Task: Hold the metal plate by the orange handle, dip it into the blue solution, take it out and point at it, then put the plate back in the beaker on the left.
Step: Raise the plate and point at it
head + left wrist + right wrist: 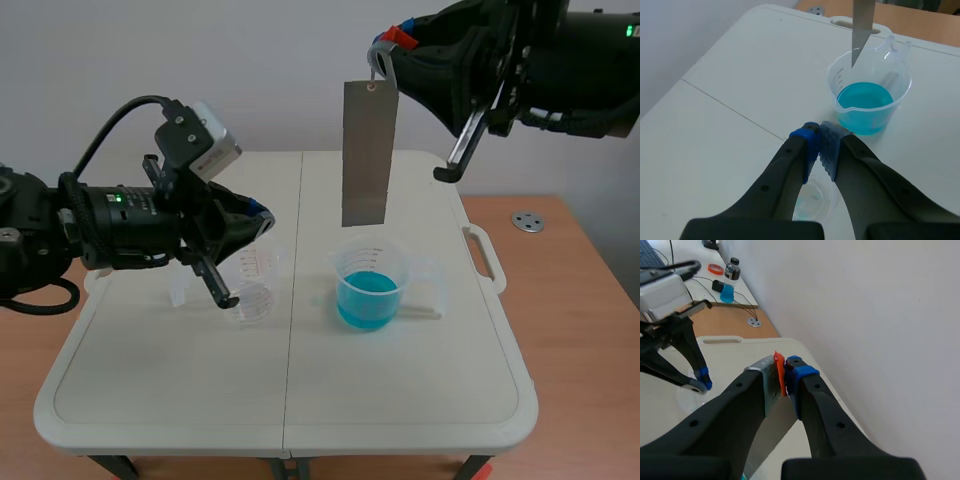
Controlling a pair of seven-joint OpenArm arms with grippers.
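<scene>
A grey metal plate (366, 155) hangs upright from an orange handle (400, 38), and my right gripper (385, 48) is shut on that handle high over the table. The plate's lower edge is above the beaker of blue solution (370, 290), clear of the liquid. In the right wrist view the orange handle (780, 372) is pressed between my fingers, with the plate (774, 427) below them. My left gripper (256, 214) is shut on nothing, just over the empty clear beaker (256, 286) at the left. In the left wrist view its gripper (819, 136) points toward the blue beaker (869, 102) and the plate's corner (860, 35).
The white folding table (300, 400) has a carry handle (484, 256) on its right edge. A round metal disc (527, 221) lies on the wooden surface beyond it. A bottle of blue liquid (728, 282) and cables sit on a far desk.
</scene>
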